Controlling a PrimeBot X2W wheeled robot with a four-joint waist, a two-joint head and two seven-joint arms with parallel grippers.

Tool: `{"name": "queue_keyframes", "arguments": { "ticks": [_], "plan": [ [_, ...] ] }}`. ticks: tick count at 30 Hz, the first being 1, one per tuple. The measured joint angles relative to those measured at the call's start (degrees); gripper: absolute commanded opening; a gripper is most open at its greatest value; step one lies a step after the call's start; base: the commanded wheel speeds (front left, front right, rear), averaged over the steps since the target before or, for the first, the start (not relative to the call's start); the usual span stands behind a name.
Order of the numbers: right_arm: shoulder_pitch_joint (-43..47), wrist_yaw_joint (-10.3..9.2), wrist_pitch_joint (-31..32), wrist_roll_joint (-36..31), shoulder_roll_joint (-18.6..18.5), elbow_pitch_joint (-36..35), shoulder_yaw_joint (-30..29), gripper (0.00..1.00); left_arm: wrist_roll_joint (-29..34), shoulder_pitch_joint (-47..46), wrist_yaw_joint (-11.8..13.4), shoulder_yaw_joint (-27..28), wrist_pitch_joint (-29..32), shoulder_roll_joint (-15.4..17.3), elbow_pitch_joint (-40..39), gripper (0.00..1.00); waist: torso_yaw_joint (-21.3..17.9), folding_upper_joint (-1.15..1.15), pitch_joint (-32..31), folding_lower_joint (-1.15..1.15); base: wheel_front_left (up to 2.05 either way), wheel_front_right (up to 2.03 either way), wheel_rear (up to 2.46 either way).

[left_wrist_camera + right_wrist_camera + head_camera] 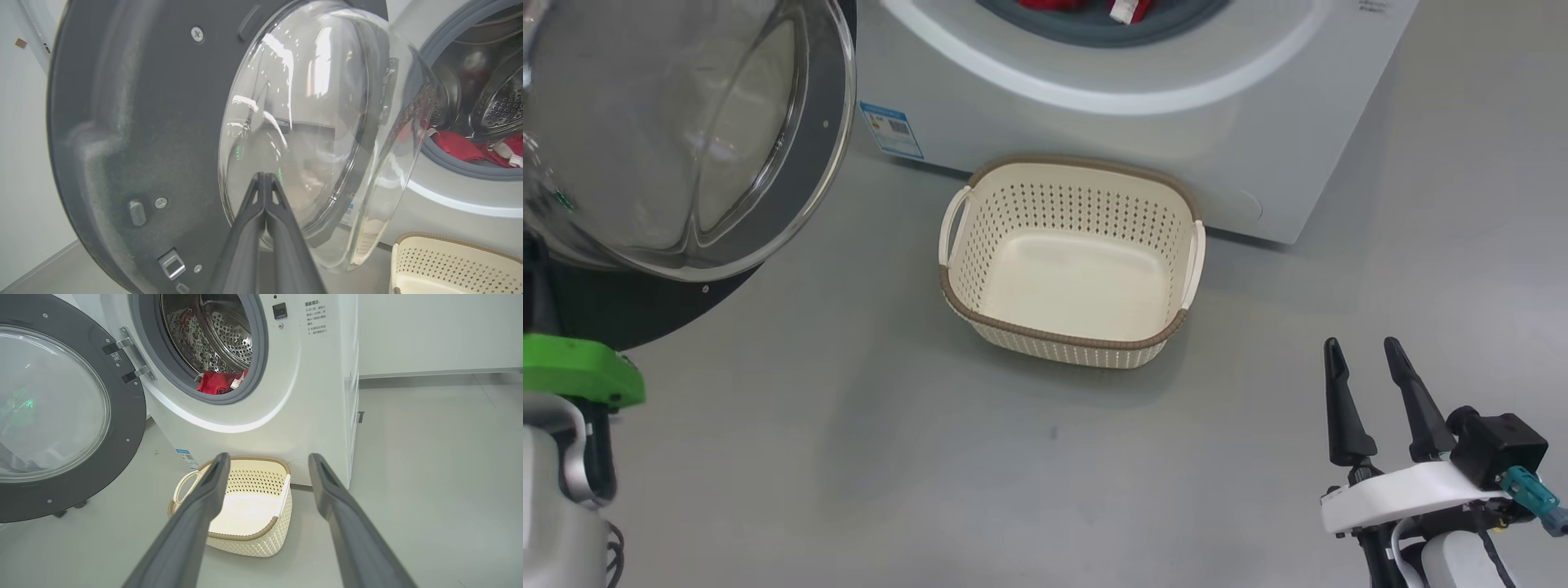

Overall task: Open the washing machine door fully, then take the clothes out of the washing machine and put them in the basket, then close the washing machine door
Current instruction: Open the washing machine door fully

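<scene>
Washing machine door (53,412): open, black rim, clear bowl. Red clothes (216,381) in drum (229,335). Left hand (264,177) pressed together; right hand (1361,347) spread.

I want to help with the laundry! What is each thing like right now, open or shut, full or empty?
Washing machine door: open wide.
Clothes: red, lying inside the drum.
Basket: empty, upright on the floor.
Left tool: shut, holding nothing, pointing at the door.
Right tool: open, holding nothing.
</scene>
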Motion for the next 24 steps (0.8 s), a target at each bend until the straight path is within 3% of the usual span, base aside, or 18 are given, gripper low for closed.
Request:
{"name": "queue_keyframes", "arguments": {
  "ticks": [6,20,24],
  "plan": [
    [0.1,0.00,0.0,0.6,1.5,0.3,-0.6,1.00,0.6,4.3,-1.2,-2.3,0.0,-0.3,-1.0,0.00,-1.5,0.00,-4.4,0.00,0.00,0.00,0.00],
    [1.5,0.00,0.0,0.8,2.5,-0.4,-3.0,1.00,0.9,12.8,-5.0,-7.2,0.0,-5.7,-5.8,0.00,-7.9,0.00,-11.5,0.00,0.00,0.00,0.00],
    [1.6,0.00,-0.3,0.8,2.5,-0.9,-3.1,1.00,0.8,14.5,-5.1,-7.7,0.0,-6.7,-7.9,0.00,-10.0,0.00,-12.6,0.00,0.00,0.00,0.00]
  ]
}}
